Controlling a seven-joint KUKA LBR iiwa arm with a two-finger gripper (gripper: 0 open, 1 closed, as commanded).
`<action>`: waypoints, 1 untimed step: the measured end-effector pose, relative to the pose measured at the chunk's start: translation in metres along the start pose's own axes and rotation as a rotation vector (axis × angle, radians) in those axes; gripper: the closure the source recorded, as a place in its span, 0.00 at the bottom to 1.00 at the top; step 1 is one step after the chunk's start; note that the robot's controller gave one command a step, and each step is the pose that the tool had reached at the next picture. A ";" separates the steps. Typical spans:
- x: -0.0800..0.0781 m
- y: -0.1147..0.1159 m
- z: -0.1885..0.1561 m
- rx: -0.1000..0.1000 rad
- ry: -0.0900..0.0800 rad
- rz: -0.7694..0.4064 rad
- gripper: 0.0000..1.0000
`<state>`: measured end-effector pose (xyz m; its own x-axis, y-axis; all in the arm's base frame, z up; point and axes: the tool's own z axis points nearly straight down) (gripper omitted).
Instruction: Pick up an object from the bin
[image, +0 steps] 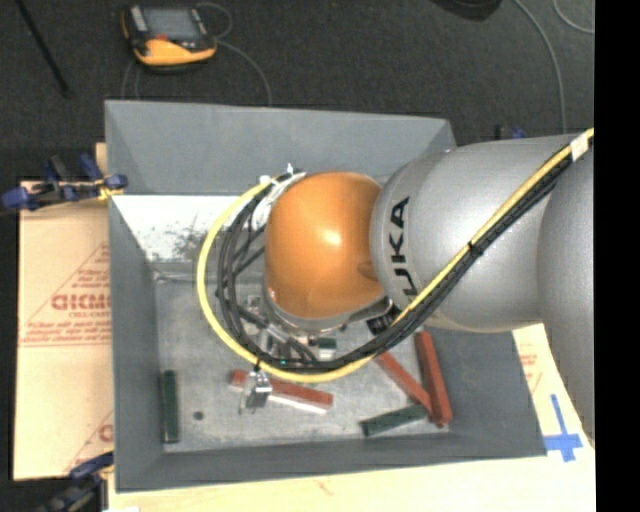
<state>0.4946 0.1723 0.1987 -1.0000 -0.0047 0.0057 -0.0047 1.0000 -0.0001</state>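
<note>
the arm (470, 250) comes in from the right over the grey bin (300, 135), and its orange cover (315, 245) and loop of cables (225, 290) hide the middle of the floor and most of the gripper (257, 393). only a small silvery tip shows below the cables, low over the near middle of the floor. whether the claw is wide, narrow or closed on anything cannot be told.

few things lie on the floor that can be seen. a red stick (300, 397) lies at the near middle, just beside the silvery tip. its long axis runs left to right, with the right end a little nearer the near wall. its left end is hard to make out where the tip crosses it, and a pale streak runs along its near edge.

by the left wall a left green bar (169, 405) lies with its long axis near to far. a dark speck (197, 415) sits just right of it, too small to name.

at the right, a short red bar (403, 378) and a long red bar (435, 375) slant from under the arm toward the near right corner, their far ends cut off by the arm. a right green bar (392, 422) lies close to their near ends, running left to right, close to the near wall.
</note>
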 end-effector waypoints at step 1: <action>-0.002 -0.001 -0.004 -0.002 -0.008 0.004 0.00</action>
<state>0.4966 0.1714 0.2030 -1.0000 -0.0004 -0.0023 -0.0004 1.0000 0.0016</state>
